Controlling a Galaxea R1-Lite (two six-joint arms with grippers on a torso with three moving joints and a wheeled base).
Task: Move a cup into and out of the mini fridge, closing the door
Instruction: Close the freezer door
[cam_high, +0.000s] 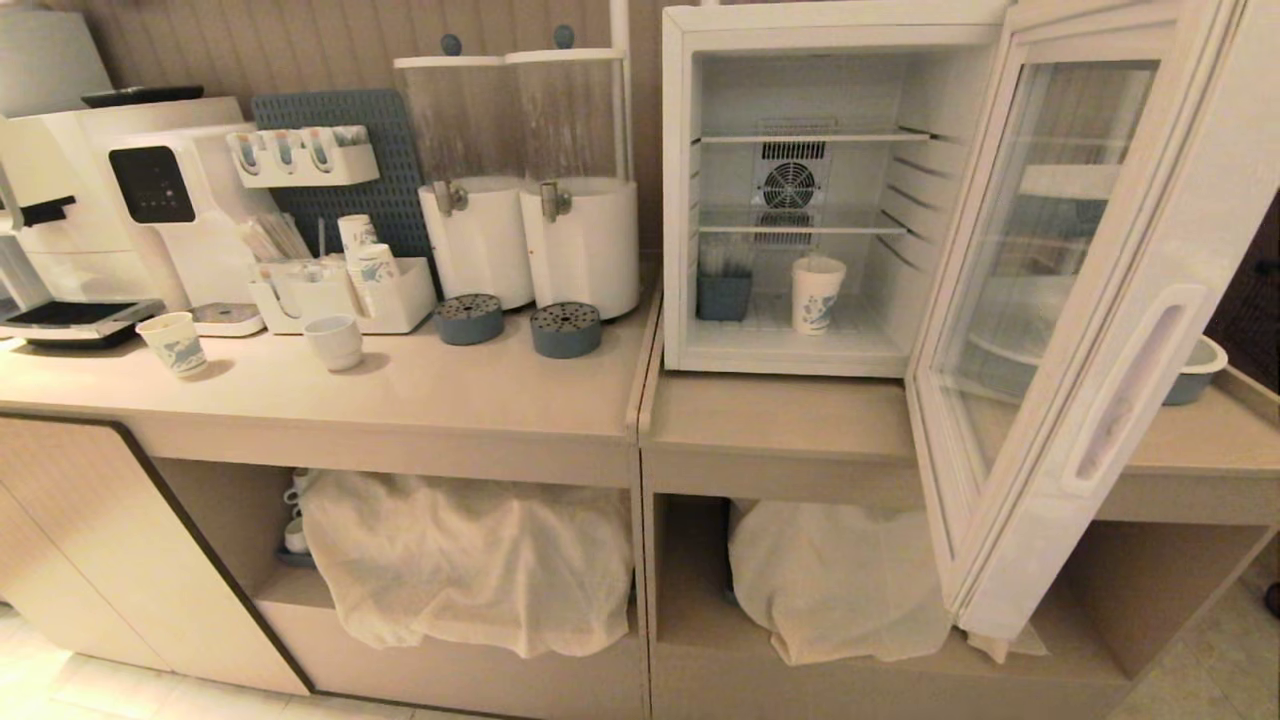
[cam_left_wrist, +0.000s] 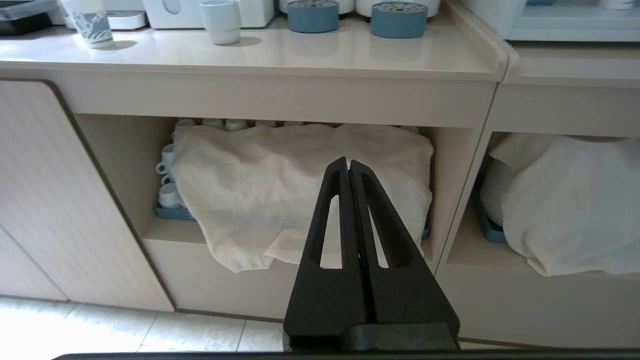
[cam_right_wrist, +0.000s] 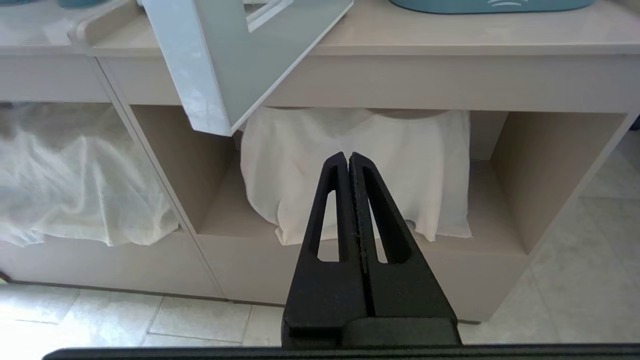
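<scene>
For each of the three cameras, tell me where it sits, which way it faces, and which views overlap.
Head view: high on the robot, looking forward and down at the counter, the mini fridge with its door open and the cup inside; no arm shows.
Left wrist view: low, behind the shut left gripper, facing the cloth-covered shelf under the counter.
Right wrist view: low, behind the shut right gripper, facing the shelf below the fridge; the door's lower corner hangs above.
Shared: head and left wrist views both show the white mug.

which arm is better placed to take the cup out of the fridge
Probably the left. The left gripper faces the cupboards left of the mini fridge, clear of the door; the right gripper sits low under that open door. Cup stands inside.
</scene>
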